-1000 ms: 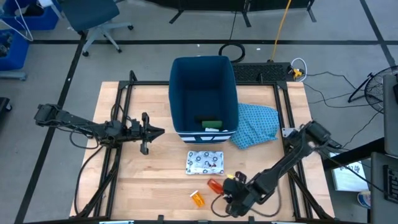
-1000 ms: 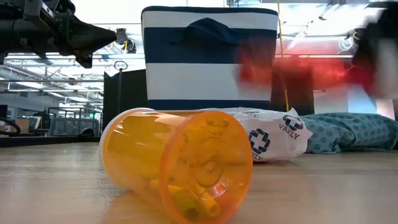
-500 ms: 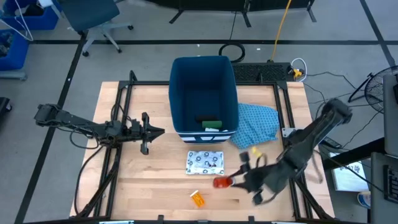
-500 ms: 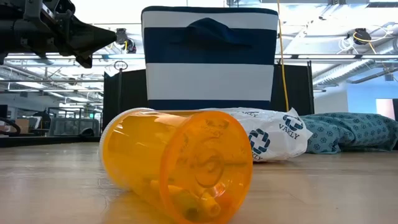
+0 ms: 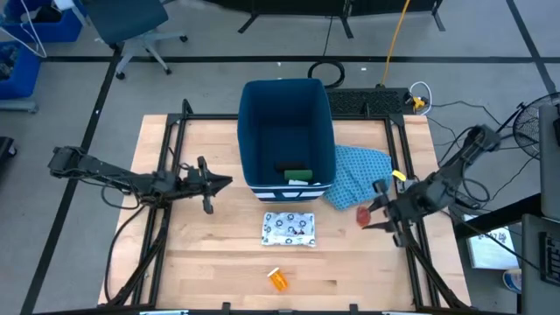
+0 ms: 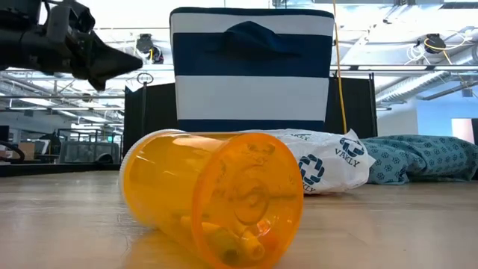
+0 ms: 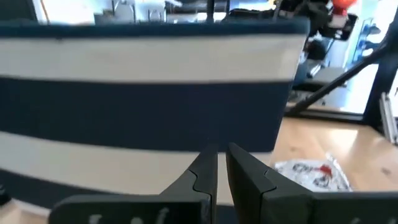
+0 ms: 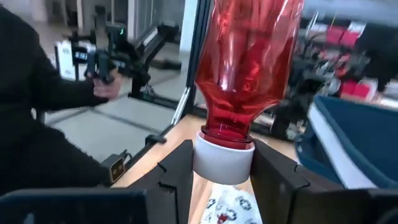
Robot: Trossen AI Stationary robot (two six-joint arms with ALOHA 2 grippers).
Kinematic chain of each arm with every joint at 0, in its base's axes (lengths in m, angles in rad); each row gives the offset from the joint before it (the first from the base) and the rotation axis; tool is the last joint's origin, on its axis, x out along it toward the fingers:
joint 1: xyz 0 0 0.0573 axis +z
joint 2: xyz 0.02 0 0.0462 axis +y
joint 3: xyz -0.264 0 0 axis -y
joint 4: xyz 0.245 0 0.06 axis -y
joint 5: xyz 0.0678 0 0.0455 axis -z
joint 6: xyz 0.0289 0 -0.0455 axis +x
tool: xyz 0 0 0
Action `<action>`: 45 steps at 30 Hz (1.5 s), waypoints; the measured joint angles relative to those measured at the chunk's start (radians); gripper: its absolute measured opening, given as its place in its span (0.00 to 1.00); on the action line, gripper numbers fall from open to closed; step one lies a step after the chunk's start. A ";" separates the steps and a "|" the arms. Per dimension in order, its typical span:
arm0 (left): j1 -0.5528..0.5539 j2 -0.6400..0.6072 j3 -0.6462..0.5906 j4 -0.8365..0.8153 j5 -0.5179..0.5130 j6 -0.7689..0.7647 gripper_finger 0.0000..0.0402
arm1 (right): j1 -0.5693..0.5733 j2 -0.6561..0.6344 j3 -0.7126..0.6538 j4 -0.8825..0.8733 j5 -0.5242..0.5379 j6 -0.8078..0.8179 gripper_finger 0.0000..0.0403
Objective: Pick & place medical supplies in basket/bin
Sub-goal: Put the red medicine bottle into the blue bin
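Right gripper [image 5: 374, 213] pinches the red bottle [image 5: 363, 213] by its white cap, aloft beside the blue patterned cloth [image 5: 360, 173], right of the dark-blue bin [image 5: 262, 122]. Left gripper [image 5: 223, 184] hovers left of the bin, fingers pressed together.

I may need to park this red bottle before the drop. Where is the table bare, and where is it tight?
Bare wood: between the left hand and the bin, and the near right corner past the orange vial. Crowded: the bin's front, with the packet and blue cloth, where the right hand holds the red bottle.
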 joint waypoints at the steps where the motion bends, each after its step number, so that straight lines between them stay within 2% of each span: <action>1: 0.000 0.000 0.000 -0.012 -0.001 0.000 0.09 | -0.005 -0.033 -0.031 0.012 0.000 -0.007 0.29; 5: 0.000 0.000 0.000 -0.007 -0.003 0.027 0.09 | -0.018 -0.137 -0.128 0.011 -0.001 0.001 0.29; 9: 0.000 0.000 0.000 -0.006 -0.010 0.052 0.09 | -0.026 -0.177 -0.202 0.065 -0.001 0.015 0.29; 17: 0.000 0.000 0.000 0.075 -0.056 0.216 0.09 | -0.025 -0.165 -0.351 0.346 -0.007 0.012 0.30; 24: 0.001 0.000 0.000 0.084 -0.058 0.341 0.09 | -0.054 -0.111 -0.329 0.545 0.020 -0.122 0.31; 29: 0.001 0.000 0.000 0.084 -0.058 0.393 0.09 | -0.140 -0.037 -0.173 0.473 0.114 -0.180 0.31; 35: 0.001 0.000 0.000 0.085 -0.058 0.432 0.09 | -0.290 0.148 0.157 0.142 0.102 -0.062 0.31; 40: 0.001 0.000 0.000 0.102 -0.057 0.460 0.09 | -0.480 0.368 0.484 -0.142 0.077 0.008 0.31; 42: 0.001 0.000 0.000 0.111 -0.057 0.456 0.09 | -0.579 0.447 0.620 -0.233 0.026 -0.001 0.31; 45: 0.001 0.000 0.000 0.114 -0.057 0.445 0.09 | -0.745 0.566 0.827 -0.350 -0.134 0.000 0.30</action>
